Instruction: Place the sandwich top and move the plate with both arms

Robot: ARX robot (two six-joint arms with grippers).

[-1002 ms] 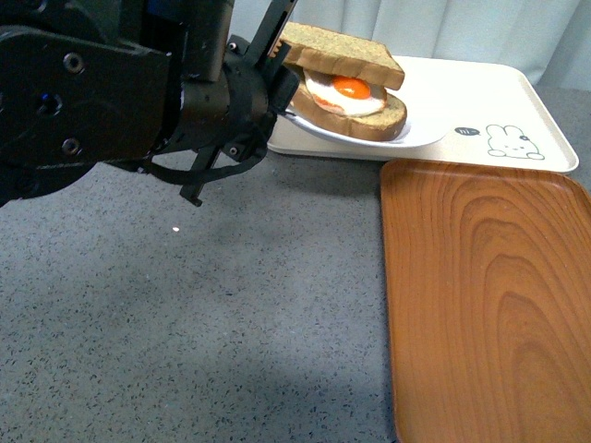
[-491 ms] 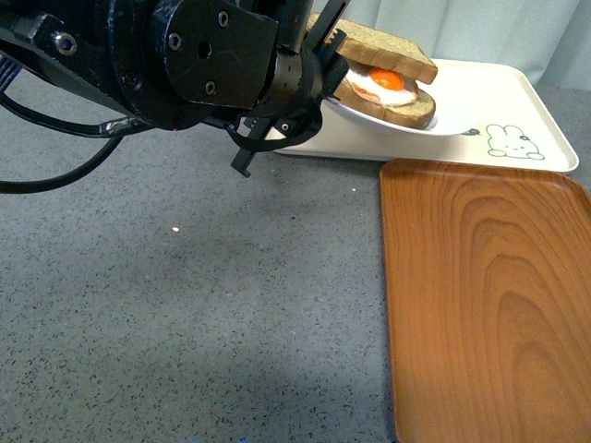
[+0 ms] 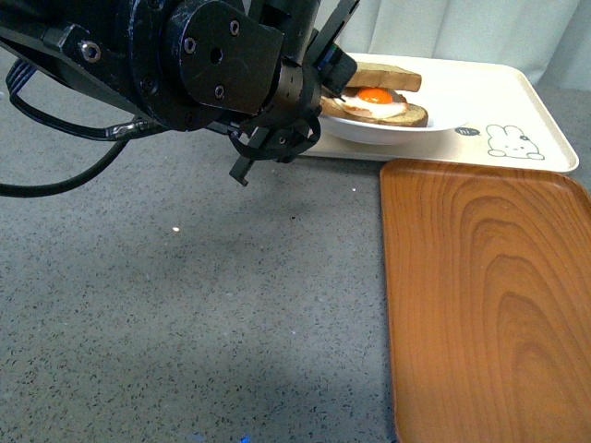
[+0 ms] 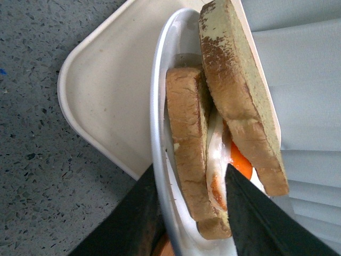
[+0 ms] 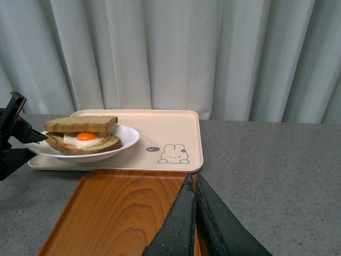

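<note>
Only right wrist view shows shut right gripper (image 5: pixel 193 210).

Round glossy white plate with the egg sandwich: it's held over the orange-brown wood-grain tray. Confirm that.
Wrong tray. The round glossy white plate, gripped at its rim by the left gripper, is over the cream rectangular rabbit-print tray, as the right wrist view shows. The orange-brown wood-grain tray lies nearer.

The brown sandwich top (image 3: pixel 388 79) lies aslant on the egg. The round white plate (image 3: pixel 406 132) sits tilted under it.
</note>
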